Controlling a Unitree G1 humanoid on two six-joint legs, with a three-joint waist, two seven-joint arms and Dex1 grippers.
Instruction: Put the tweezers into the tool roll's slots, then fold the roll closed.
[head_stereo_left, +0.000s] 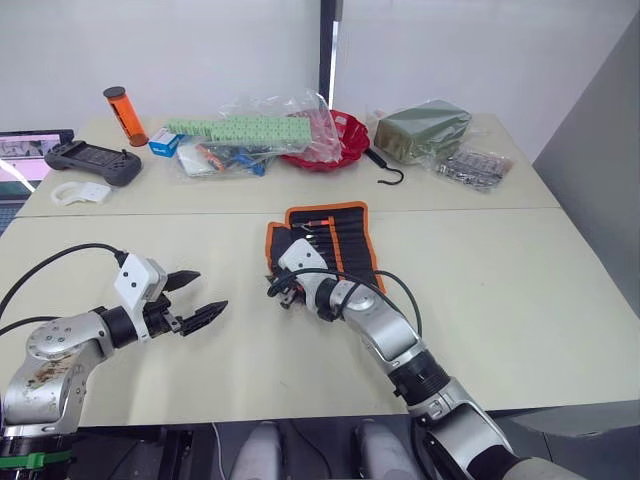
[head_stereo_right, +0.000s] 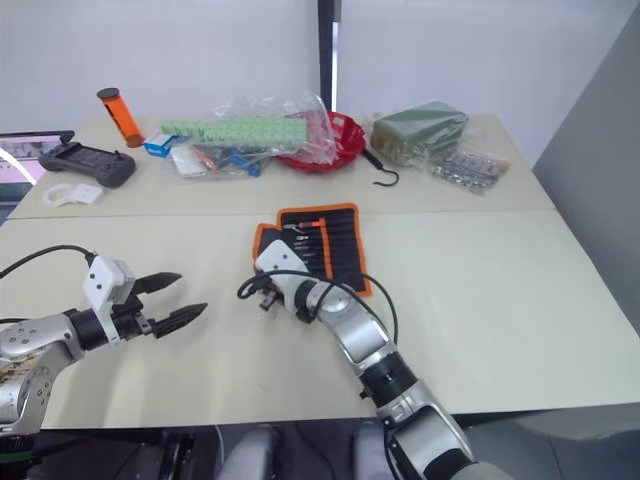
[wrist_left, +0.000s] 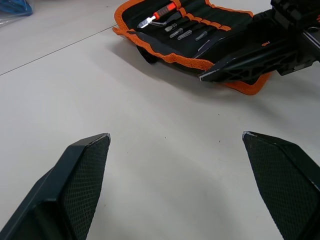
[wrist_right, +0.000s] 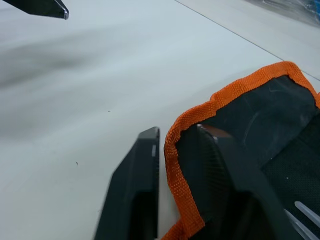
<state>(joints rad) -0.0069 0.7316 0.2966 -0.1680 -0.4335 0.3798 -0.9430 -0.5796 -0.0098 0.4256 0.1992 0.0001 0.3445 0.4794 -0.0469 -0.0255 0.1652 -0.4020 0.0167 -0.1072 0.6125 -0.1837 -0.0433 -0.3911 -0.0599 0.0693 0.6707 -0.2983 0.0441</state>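
Right gripper is pinched on the tool roll edging, flap between my jaws, for the fold, I guess. Tweezers sit slotted. Left gripper hangs wide apart nearby.

Silver arms, black cables, white wrist blocks, black fingers.

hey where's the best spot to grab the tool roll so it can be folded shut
Probably the orange-edged near-left flap of the tool roll, approached from the robot's right at table height. That edge curls up off the table, and the right end effector already pinches it there.
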